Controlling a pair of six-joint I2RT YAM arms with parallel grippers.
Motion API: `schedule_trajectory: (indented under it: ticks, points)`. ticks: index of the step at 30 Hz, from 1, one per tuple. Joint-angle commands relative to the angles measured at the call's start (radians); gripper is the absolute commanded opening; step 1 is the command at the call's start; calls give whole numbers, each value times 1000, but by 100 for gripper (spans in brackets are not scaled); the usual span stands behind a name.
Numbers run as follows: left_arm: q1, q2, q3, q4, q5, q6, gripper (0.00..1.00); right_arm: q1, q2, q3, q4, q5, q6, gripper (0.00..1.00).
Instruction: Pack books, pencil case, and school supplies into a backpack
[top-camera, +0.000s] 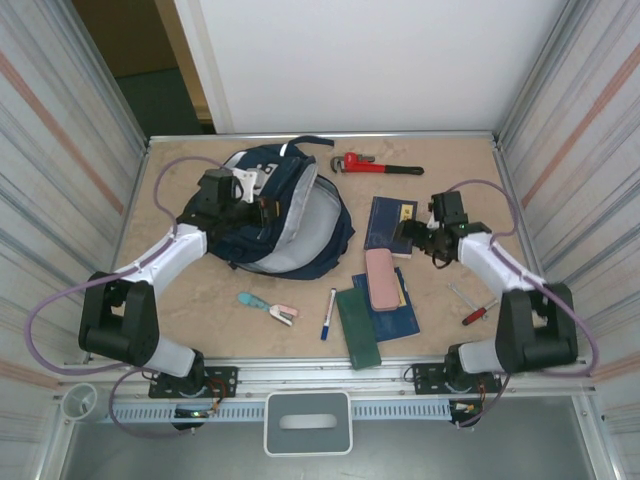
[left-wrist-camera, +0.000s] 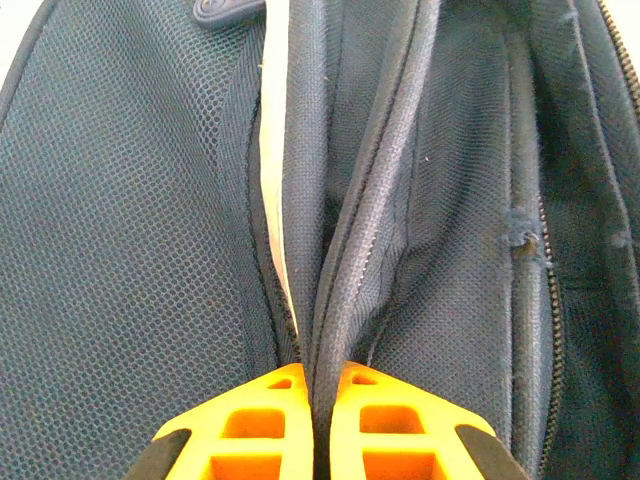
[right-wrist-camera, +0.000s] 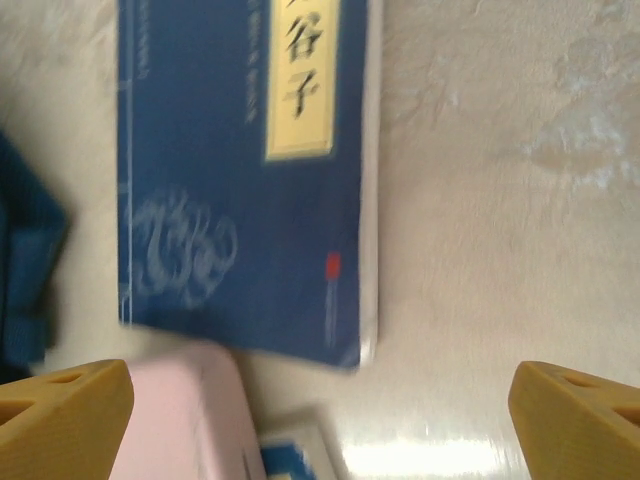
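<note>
The navy backpack (top-camera: 300, 215) lies open at the back left, its pale lining showing. My left gripper (top-camera: 262, 212) is shut on a fold of its zipper edge (left-wrist-camera: 345, 250), pinched between the orange fingers (left-wrist-camera: 250, 430). My right gripper (top-camera: 408, 236) stands open and empty over the near edge of a blue book with a yellow label (top-camera: 388, 222) (right-wrist-camera: 230, 200). The pink pencil case (top-camera: 380, 279) (right-wrist-camera: 170, 420) rests on a second blue book (top-camera: 398, 312). A green book (top-camera: 357, 327), a white marker with a blue cap (top-camera: 329, 313) and a teal-and-pink stapler (top-camera: 268, 307) lie near the front.
A red pipe wrench (top-camera: 375, 165) lies at the back of the table, beside the backpack. A small red-handled screwdriver (top-camera: 477, 313) rests by the right arm. Corrugated walls close in both sides, and a metal rail (top-camera: 330, 372) runs along the front edge.
</note>
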Motion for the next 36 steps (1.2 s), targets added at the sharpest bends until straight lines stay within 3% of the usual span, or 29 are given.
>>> schedule_trajectory:
  ticks: [1, 6, 13, 19, 32, 36]
  points:
    - [13, 4, -20, 81, 55, -37, 0, -39, 144, 98, 50, -170, 32, 87]
    - [13, 34, -32, 99, 77, -51, 0, -38, 315, 193, 40, -126, 12, 70]
    - [13, 44, -35, 110, 90, -52, 0, 8, 437, 251, 30, -64, -5, 51]
    - [12, 48, -35, 103, 88, -43, 0, 18, 375, 233, 88, -76, -26, 1]
    - [15, 45, -24, 87, 50, -26, 0, -91, 73, 174, 249, -360, 135, 0]
    - [15, 72, 17, 19, 11, 0, 13, -109, -16, 160, 251, -414, 150, 0]
